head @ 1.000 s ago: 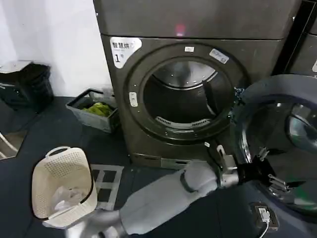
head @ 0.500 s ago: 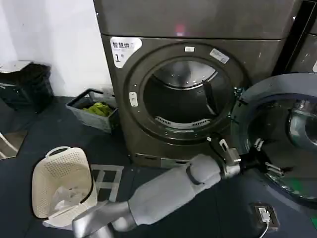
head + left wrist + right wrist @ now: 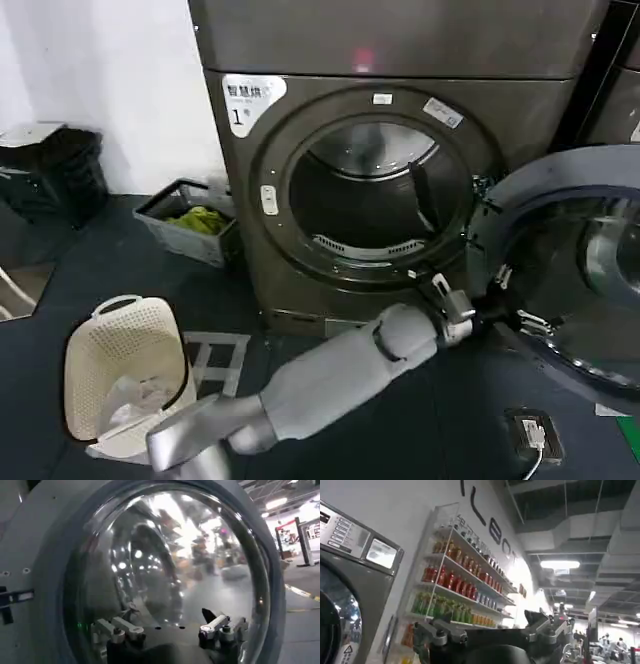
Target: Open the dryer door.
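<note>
The dryer (image 3: 300, 110), dark grey-brown with a white "1" sticker, has its round opening (image 3: 375, 200) uncovered. The dryer door (image 3: 570, 260) hangs swung out to the right, its inner rim and glass bowl facing me. My left arm reaches across the front, and my left gripper (image 3: 517, 298) is open against the door's inner rim near the hinge side. In the left wrist view the glass bowl (image 3: 170, 565) looms close, with the left gripper (image 3: 167, 630) open and nothing between its fingers. My right gripper (image 3: 490, 630) is open, raised and pointing up into the room.
A cream laundry basket (image 3: 125, 365) stands on the floor at the left. A grey crate (image 3: 190, 220) with green cloth sits beside the dryer, and a black bin (image 3: 50, 170) lies farther left. A small device with a cable (image 3: 528, 432) lies on the floor under the door. Bottle shelves (image 3: 455, 585) stand beyond the right gripper.
The door has swung farther out to the right. My left gripper has risen and moved along with the door's inner rim, staying open.
</note>
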You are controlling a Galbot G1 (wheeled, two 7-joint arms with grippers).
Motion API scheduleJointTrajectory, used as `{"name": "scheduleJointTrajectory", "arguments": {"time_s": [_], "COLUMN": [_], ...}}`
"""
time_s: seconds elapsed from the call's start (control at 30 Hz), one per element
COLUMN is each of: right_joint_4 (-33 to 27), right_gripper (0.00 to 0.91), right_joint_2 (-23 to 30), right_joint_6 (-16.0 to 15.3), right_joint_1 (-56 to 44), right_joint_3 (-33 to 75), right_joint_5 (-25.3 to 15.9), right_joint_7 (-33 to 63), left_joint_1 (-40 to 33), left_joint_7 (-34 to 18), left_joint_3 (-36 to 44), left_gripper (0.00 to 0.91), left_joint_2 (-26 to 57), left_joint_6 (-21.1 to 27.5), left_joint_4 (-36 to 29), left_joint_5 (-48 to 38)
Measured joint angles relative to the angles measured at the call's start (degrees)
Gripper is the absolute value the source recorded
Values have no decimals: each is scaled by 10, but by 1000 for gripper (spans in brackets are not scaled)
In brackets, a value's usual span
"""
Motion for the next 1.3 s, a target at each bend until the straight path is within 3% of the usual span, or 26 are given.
{"name": "scheduleJointTrajectory", "arguments": {"time_s": [0.17, 0.5, 0.73, 0.93, 1.07, 1.3], "right_joint_4": [-2, -11, -13, -20, -14, -1], "right_gripper": [907, 907, 907, 907, 907, 907], "right_joint_2": [-2, -8, -13, -19, -19, -26], "right_joint_6": [7, 20, 24, 27, 22, 10], "right_joint_1": [1, 5, -3, -3, -1, 1], "right_joint_3": [2, 22, 41, 52, 53, 63], "right_joint_5": [0, -1, 1, -1, -4, -36], "right_joint_7": [2, 37, 37, 37, 38, 41], "left_joint_1": [6, 32, 58, 77, 69, 34], "left_joint_7": [-2, 21, 54, 63, 100, 70], "left_joint_3": [2, 13, 13, 10, 9, 20], "left_gripper": [907, 907, 907, 907, 907, 907], "left_joint_2": [0, 0, 125, 237, 319, 506], "left_joint_6": [-31, -146, -205, -201, -148, -43], "left_joint_4": [-11, -80, -166, -242, -286, -366], "left_joint_5": [-15, -104, -141, -137, -102, -85]}}
